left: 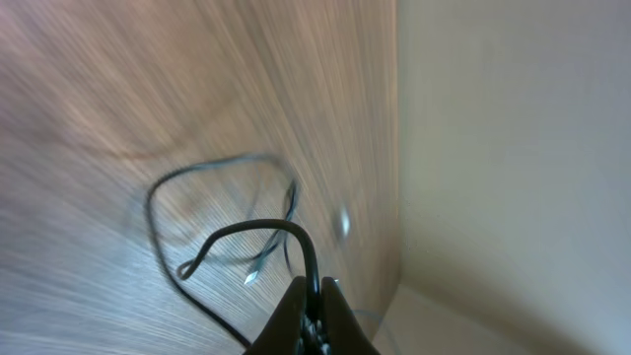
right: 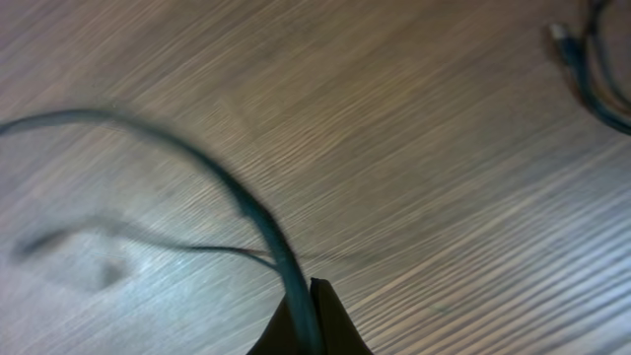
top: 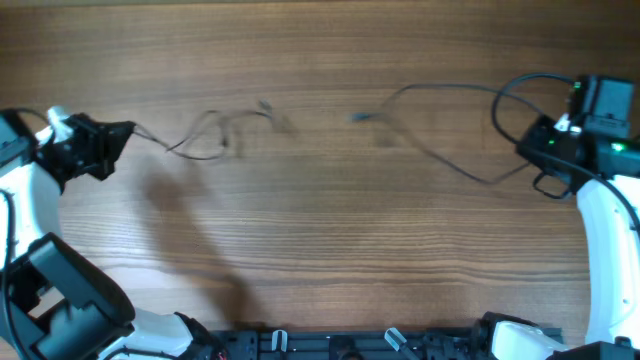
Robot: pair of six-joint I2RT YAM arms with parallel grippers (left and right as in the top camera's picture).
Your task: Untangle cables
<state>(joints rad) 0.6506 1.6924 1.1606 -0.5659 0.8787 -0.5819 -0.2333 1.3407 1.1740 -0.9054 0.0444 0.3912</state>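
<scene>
Two thin black cables hang apart over the wooden table. The left cable point(top: 215, 155) runs in a loose, blurred loop from my left gripper point(top: 128, 135) toward the table's middle. In the left wrist view that gripper point(left: 315, 288) is shut on the left cable point(left: 246, 229), which arcs up from the fingers, with its loop and a small plug point(left: 253, 277) over the wood below. The right cable point(top: 440, 88) sweeps from its plug point(top: 356, 118) to my right gripper point(top: 530, 158). In the right wrist view that gripper point(right: 311, 294) is shut on the right cable point(right: 237, 192).
The table's far edge and a pale wall point(left: 513, 148) show in the left wrist view. Another stretch of cable with a plug point(right: 560, 32) lies at the upper right of the right wrist view. The arm bases stand along the near edge point(top: 330, 340).
</scene>
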